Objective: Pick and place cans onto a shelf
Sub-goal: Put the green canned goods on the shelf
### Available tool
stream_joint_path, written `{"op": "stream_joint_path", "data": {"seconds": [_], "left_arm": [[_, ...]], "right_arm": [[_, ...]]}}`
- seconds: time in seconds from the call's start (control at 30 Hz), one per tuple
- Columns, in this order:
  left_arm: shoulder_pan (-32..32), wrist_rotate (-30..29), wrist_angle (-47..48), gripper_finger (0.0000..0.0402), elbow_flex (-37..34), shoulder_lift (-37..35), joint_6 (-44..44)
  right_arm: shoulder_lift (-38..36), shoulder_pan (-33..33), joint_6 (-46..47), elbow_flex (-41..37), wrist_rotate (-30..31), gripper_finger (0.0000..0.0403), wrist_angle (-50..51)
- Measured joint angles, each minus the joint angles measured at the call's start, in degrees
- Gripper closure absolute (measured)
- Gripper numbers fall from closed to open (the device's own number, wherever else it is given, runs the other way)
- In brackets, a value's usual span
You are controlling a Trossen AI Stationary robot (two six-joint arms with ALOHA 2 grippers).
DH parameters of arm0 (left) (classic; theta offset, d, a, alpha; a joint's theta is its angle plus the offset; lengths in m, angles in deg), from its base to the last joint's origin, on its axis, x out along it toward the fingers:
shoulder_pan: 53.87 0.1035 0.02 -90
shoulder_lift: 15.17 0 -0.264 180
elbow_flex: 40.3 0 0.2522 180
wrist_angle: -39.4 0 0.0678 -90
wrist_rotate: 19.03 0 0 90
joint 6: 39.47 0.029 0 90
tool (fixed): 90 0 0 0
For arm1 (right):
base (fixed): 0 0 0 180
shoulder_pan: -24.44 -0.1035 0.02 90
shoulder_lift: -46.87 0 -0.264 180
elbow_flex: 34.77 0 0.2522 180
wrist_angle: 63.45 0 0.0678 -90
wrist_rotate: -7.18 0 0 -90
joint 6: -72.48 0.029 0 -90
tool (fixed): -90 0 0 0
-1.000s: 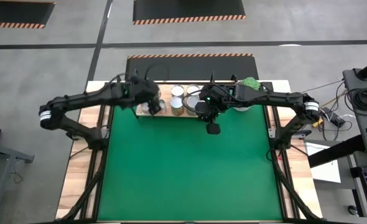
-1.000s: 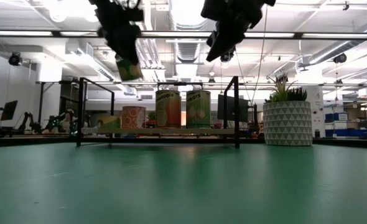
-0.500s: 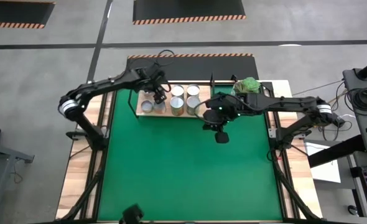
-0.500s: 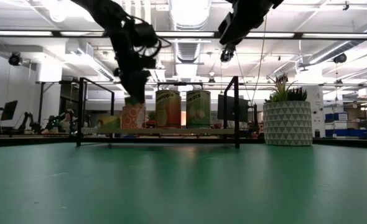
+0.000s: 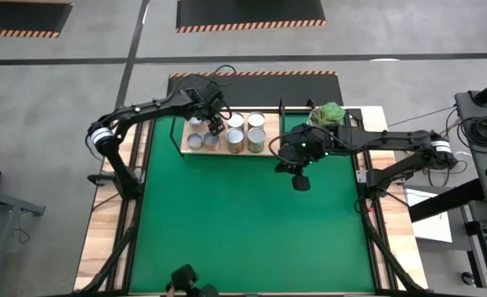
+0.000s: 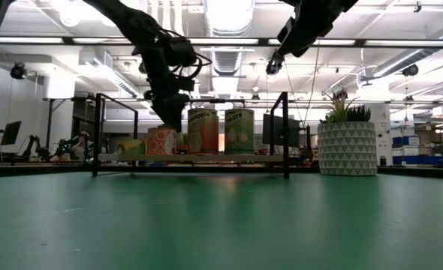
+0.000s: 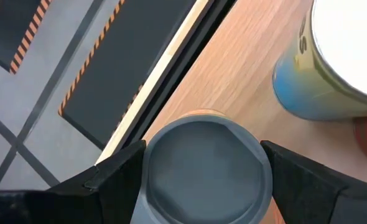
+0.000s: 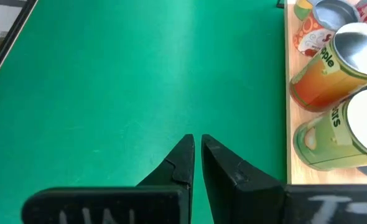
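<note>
- The cans (image 5: pixel 233 132) are standing upright in rows on the wooden shelf (image 5: pixel 264 151) at the mat's far edge, packed close, probably to leave room for more.
- The left gripper (image 5: pixel 213 120) is hanging over the shelf's far left part, its fingers (image 7: pixel 118 180) flanking a short grey-topped can (image 7: pixel 202 168); whether they are gripping it, I cannot tell.
- The right gripper (image 8: pixel 196 158) is hovering empty and pinched closed above the green mat (image 5: pixel 243 223), right of the shelf.
</note>
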Motion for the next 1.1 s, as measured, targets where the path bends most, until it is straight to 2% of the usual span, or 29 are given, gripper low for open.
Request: {"op": "stream_joint_path", "data": {"seconds": [0.4,1.1], "left_arm": [[0.2,-0.17,-0.3,0.0116,0.57,3.09,-0.31],[0.31,-0.18,0.12,0.0114,0.52,3.32,-2.23]], "right_arm": [[-1.39,0.0,1.25,-2.74,0.02,0.0385,-1.72],[-1.39,0.0,1.54,-2.74,0.02,0.0385,-1.93]]}}
